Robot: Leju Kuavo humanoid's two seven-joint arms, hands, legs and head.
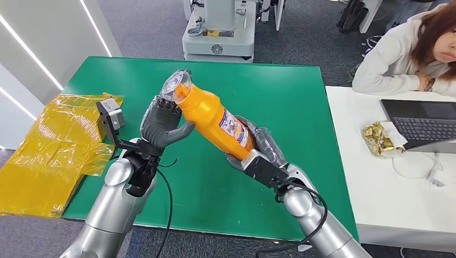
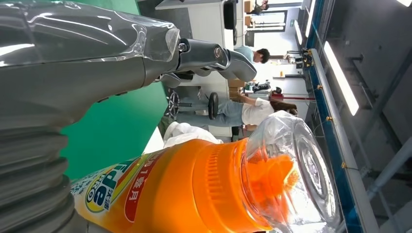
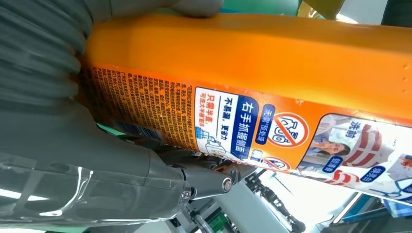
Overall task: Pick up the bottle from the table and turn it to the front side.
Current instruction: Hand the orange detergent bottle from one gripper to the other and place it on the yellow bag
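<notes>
Green desk (image 1: pixel 301 107) below: the orange bottle (image 1: pixel 215 121) is off the surface, tilted, my right robot hand (image 1: pixel 258 148) grasping its base and my left robot hand (image 1: pixel 161 126) open beside its neck; pickup done, and turning to the front looks unfinished.

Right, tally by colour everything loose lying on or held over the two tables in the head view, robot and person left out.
Orange: 1, the bottle, held by the right robot hand.
Yellow: 1, the plastic bag.
Gold: 1, the foil wrapper.
Dark grey: 1, the laptop.
White: 1, the cable.
Total: 5
</notes>
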